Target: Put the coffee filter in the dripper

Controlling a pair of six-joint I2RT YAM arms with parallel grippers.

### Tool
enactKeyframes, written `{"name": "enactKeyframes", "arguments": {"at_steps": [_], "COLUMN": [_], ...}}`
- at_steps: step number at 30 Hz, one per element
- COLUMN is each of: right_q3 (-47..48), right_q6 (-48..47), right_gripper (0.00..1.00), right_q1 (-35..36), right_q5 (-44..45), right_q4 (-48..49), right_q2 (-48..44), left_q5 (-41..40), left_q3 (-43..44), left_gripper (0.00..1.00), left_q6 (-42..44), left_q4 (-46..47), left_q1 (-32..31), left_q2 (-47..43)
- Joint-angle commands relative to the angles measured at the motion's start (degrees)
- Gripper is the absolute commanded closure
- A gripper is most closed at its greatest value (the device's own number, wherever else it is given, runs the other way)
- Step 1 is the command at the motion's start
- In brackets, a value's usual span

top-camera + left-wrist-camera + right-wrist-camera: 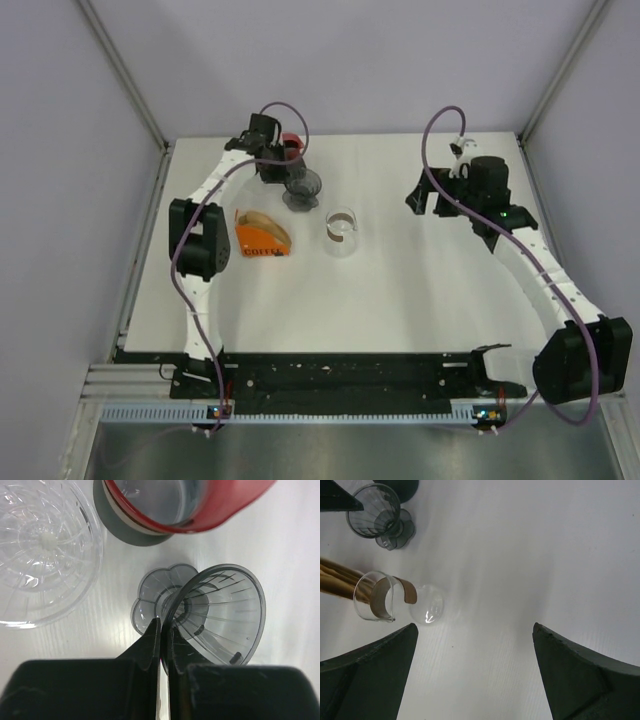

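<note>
1. red vessel (210, 505): cut by top edge.
2. clear glass dish (45, 555): runs off left edge.
3. coffee filters (335, 577): cut off left; we can't count them.
4. dripper (225, 615): near rim hidden behind left gripper (163, 630).

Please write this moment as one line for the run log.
left gripper: shut on dripper rim | right gripper: open, empty | filters: in orange holder | dripper: no filter inside

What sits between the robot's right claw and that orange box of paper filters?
A small glass carafe stands between the right gripper and the orange filter holder, touching neither. The top view shows it best.
</note>
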Motion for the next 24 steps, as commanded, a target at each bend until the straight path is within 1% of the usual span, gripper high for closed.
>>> {"name": "enactKeyframes", "arguments": {"at_steps": [1,5,7,10,12,16,24], "right_q3": [5.97,11.58,13.87,15.90,16.08,15.73,15.12], "right_q6": [-3.29,-6.28,-7.34,-6.29,-5.59,-5.32,-4.97], "right_gripper": [0.03,0.03,0.03,0.03,0.03,0.03,0.03], "right_q1": [6.13,10.88,12.65,13.36,13.27,13.27,13.35], "right_q5": [0.36,-1.22,-3.41,-7.28,-7.46,-5.97,-4.12], "right_q4": [0.42,-2.12,-3.35,-3.54,-3.71,-4.15,-5.20], "right_q2": [-0.98,1.74,3.06,3.95,4.03,3.95,3.86], "left_q5": [6.85,13.80,17.31,22.76,25.14,27.96,28.32], "left_q3": [0.51,3.23,4.38,4.65,5.17,5.35,5.35], "left_gripper": [1.00,1.00,1.00,1.00,1.00,1.00,1.00], "left_q6": [3.71,6.34,8.18,11.25,14.59,17.94,17.24], "left_q4": [-0.10,-2.37,-4.13,-6.59,-9.49,-14.24,-17.50], "left_q1": [1.41,2.03,2.03,1.68,0.80,-2.18,-8.43], "left_q2": [-9.66,-13.18,-14.93,-17.22,-18.10,-19.07,-17.14]}}
